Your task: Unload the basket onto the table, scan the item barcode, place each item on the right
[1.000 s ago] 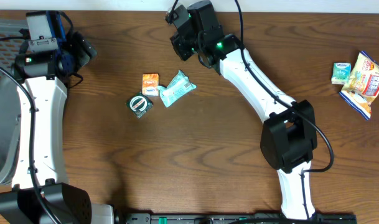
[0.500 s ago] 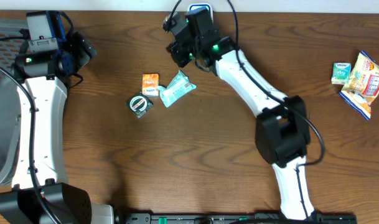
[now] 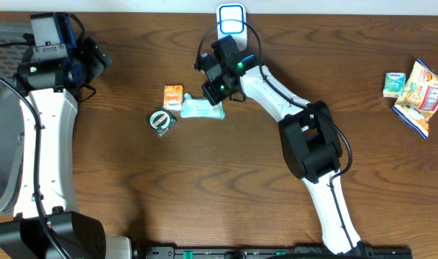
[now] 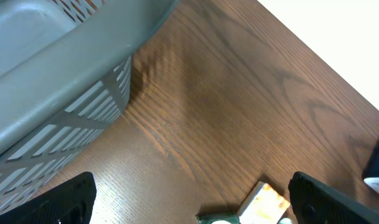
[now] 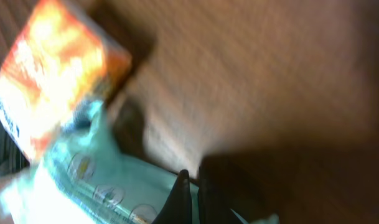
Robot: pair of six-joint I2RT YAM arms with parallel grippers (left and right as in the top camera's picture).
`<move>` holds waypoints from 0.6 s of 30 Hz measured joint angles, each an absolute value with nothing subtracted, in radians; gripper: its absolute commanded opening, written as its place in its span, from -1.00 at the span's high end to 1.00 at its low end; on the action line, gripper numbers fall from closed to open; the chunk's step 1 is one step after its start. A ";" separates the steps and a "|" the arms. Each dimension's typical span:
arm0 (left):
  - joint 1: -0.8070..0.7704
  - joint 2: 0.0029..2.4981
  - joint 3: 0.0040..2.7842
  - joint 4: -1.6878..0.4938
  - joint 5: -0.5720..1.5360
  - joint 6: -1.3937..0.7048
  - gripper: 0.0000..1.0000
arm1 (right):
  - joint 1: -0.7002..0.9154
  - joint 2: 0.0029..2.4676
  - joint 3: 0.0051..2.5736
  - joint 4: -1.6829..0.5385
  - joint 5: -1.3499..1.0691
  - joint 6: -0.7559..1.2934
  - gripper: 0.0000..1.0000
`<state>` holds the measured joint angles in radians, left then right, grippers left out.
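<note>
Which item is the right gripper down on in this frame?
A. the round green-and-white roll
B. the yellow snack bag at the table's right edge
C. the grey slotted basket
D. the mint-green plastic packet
D: seen from overhead, the right gripper sits at the end of the mint-green plastic packet, and its wrist view shows closed fingertips on that wrapper, beside the small orange box.

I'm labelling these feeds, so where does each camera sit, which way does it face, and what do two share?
Overhead: fixed above the table, looking straight down; left arm and right arm show.
Left wrist: on the left arm, facing the grey basket and table; open left gripper fingertips in the bottom corners.
Right wrist: close over the table, blurred; the shut right gripper pinches the teal packet.
Both wrist views share the orange box.
</note>
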<state>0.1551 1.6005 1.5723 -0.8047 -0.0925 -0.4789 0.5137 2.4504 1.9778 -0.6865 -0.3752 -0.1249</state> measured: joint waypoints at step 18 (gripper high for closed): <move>0.155 1.600 1.572 -0.805 -0.093 -0.479 -0.95 | 0.471 2.151 1.990 -0.915 -0.374 -0.215 -0.43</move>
